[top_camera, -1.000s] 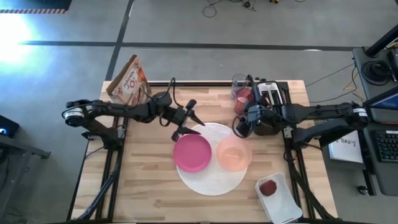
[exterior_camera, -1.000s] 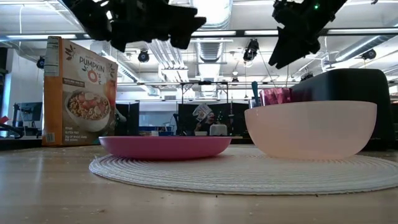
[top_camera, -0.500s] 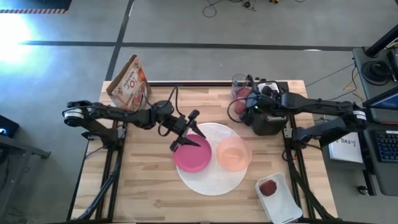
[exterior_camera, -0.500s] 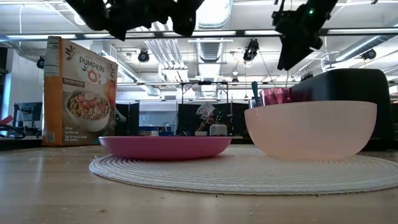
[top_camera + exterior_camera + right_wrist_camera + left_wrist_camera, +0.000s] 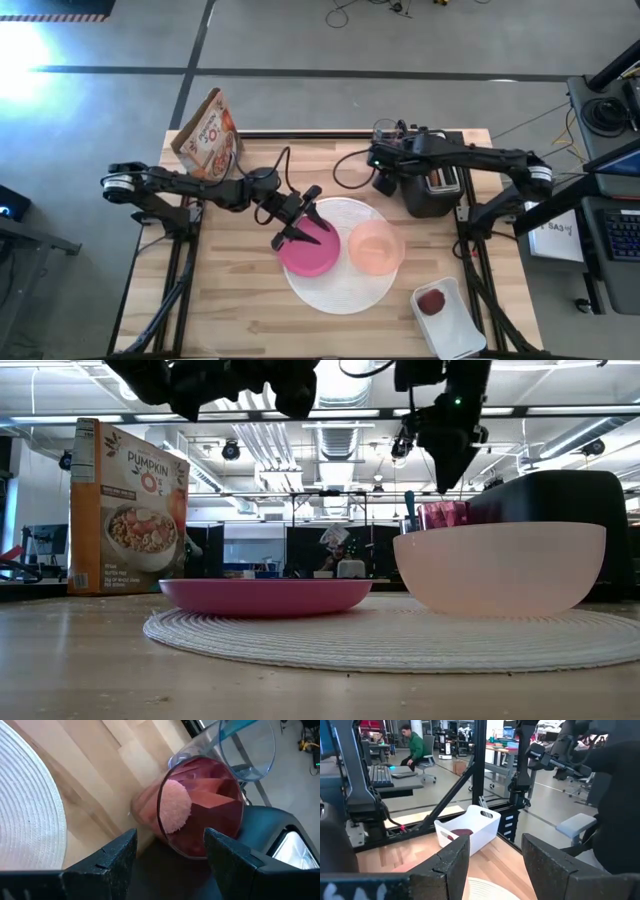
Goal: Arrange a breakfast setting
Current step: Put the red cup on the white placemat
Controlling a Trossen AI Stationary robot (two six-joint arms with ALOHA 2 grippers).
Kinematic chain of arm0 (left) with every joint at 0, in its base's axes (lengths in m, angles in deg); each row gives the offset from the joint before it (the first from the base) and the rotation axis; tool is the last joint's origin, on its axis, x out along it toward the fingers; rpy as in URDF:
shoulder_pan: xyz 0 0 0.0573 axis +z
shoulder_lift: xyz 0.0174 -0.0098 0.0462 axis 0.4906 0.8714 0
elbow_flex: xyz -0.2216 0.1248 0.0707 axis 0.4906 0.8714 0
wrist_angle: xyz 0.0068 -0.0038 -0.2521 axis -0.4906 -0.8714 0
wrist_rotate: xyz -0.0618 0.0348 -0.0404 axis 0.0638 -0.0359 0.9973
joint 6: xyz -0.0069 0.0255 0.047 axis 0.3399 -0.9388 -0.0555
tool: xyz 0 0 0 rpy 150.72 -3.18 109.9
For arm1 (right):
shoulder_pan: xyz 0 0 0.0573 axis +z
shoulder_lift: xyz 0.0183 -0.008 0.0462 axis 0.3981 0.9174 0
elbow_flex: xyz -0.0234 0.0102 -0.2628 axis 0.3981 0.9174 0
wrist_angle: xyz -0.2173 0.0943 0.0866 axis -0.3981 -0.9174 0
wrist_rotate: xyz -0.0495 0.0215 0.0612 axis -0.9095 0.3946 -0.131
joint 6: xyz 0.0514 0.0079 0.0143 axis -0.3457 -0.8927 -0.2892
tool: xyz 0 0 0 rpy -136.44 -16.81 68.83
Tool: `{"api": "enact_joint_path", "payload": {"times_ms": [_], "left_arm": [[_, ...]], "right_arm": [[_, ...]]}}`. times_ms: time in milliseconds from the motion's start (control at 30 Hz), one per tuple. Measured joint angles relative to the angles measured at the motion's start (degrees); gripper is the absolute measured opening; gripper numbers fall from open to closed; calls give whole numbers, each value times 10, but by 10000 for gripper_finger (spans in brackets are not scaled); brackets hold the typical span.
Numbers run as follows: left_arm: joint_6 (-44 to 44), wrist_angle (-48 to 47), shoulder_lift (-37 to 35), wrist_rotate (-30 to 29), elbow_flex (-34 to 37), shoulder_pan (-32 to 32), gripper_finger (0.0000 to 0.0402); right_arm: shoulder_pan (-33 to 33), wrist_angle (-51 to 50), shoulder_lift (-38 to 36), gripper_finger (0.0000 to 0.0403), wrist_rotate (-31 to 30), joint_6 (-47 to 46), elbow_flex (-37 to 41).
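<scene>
Right claw (image 5: 170, 850) moved over pink tumbler (image 5: 200, 805); open

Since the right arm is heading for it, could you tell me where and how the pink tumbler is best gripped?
Grip the pink tumbler on its upper wall just below the rim, coming from above on the side facing the white round mat. It stands upright with its mouth open, and the black toaster crowds its far side. The right hand hovers open above it, probably well placed.
</scene>
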Motion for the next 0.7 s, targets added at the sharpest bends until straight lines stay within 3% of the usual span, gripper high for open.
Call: {"api": "enact_joint_path", "payload": {"times_ms": [700], "left_arm": [[2, -5, 0, 43, 0, 12, 164]], "right_arm": [[-37, -15, 31, 219, 29, -39, -19]]}}
